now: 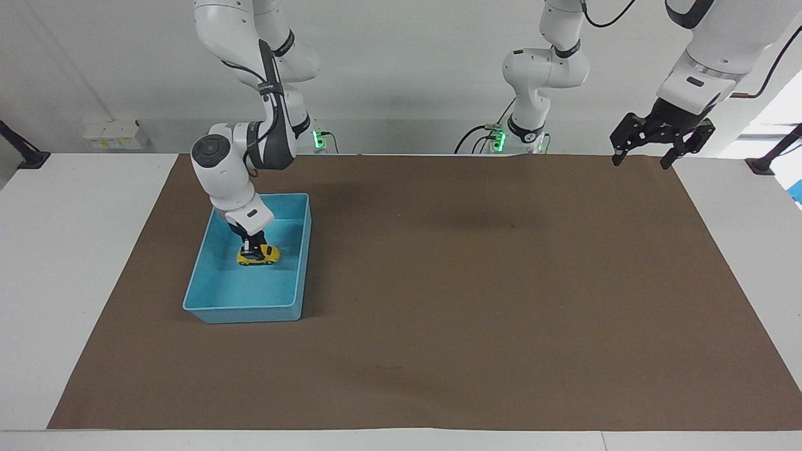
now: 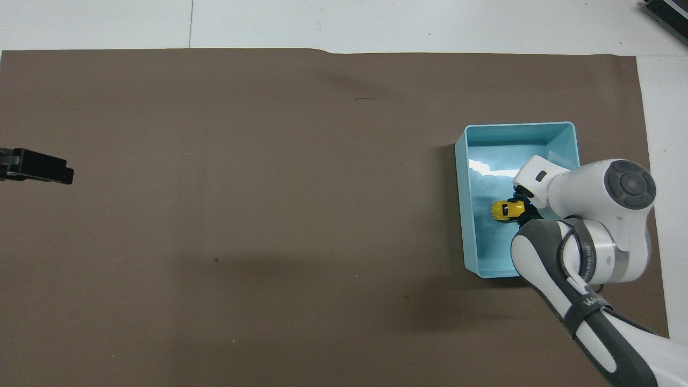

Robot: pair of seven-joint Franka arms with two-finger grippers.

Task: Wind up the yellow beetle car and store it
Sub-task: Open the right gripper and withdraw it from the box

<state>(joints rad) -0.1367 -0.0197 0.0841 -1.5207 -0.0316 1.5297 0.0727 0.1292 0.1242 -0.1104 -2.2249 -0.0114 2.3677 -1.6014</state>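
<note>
The yellow beetle car (image 1: pixel 263 255) is inside the light blue tray (image 1: pixel 244 307), low at the tray's floor near its middle. My right gripper (image 1: pixel 254 245) reaches down into the tray and is shut on the car's end toward the right arm's end of the table. In the overhead view the car (image 2: pixel 503 210) shows inside the tray (image 2: pixel 463 215), with the right gripper (image 2: pixel 521 207) partly hidden under its own wrist. My left gripper (image 1: pixel 648 150) waits open and empty, raised over the middle of the mat's edge at the left arm's end; its tip shows in the overhead view (image 2: pixel 40 166).
A brown mat (image 1: pixel 476 282) covers most of the white table (image 1: pixel 69 263). The tray stands on the mat toward the right arm's end. A small white box (image 1: pixel 116 133) sits at the table's edge near the robots.
</note>
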